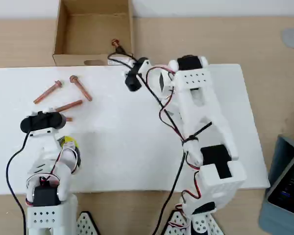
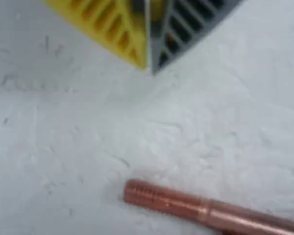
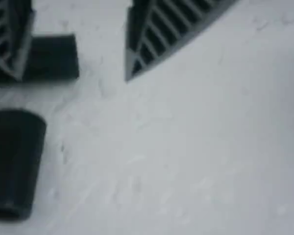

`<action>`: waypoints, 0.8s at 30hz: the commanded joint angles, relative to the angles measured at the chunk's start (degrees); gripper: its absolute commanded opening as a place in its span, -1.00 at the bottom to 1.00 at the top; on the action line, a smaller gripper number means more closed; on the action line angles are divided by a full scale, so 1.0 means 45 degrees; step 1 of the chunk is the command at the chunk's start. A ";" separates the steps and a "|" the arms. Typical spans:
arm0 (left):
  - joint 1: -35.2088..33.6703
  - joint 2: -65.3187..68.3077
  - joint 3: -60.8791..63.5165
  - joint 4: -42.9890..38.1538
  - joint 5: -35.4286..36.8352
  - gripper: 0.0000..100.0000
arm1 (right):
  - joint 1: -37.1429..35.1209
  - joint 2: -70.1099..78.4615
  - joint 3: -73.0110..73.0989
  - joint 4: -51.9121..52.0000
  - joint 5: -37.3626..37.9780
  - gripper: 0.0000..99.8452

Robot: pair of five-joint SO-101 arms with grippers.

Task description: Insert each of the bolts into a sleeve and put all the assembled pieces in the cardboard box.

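Left wrist view: left pincer closed, empty; bolt near tips, not touching

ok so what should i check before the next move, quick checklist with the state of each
1. Left gripper open to take a bolt: not ok, its fingertips meet and hold nothing.
2. Bolt near the left gripper: ok, it lies on the mat just ahead of it, apart from it.
3. Right gripper open: ok, there is a gap between its fingers.
4. Sleeve lined up: not ok, it lies off to the left, under the right gripper's left finger with only its end in the gap; a second sleeve lies beside it, apart.
5. Cardboard box open: ok.
6. Copper piece in the box has a sleeve: cannot tell.
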 commanded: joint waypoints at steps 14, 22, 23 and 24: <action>-0.0078 -0.0088 -0.0059 0.0020 0.0000 -1.00 | 0.0166 0.0147 0.1006 -0.2579 0.0547 -0.62; -0.0098 -0.0088 -0.0059 0.0020 0.0000 -1.00 | 0.0166 0.1436 0.0186 -0.2559 0.0547 -0.62; -0.0098 -0.0088 -0.0059 0.0020 0.0000 -1.00 | 0.0166 0.1573 0.0127 -0.2559 0.0527 -0.62; -0.0098 -0.0088 -0.0059 0.0020 0.0000 -1.00 | 0.0166 0.1670 0.0107 -0.2579 0.0527 -0.62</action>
